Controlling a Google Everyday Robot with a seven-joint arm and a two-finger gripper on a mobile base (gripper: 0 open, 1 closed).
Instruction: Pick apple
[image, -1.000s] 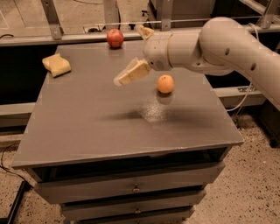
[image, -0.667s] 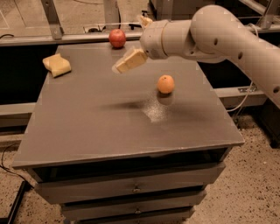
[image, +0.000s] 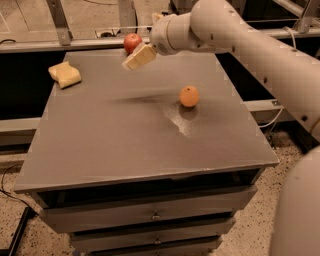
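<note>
The red apple (image: 131, 42) sits at the far edge of the grey tabletop (image: 125, 135), near the middle of the back. My gripper (image: 138, 57) hangs above the table just in front of and slightly right of the apple, its pale fingers pointing down-left. It holds nothing that I can see. The arm reaches in from the upper right.
A small orange citrus fruit (image: 189, 96) rests right of the table's centre. A pale yellow sponge block (image: 65, 74) lies at the back left corner. Drawers sit under the tabletop. A rail and metal posts run behind the table.
The gripper has moved away from the orange toward the back of the table and now sits close to the apple. The objects have not moved.
</note>
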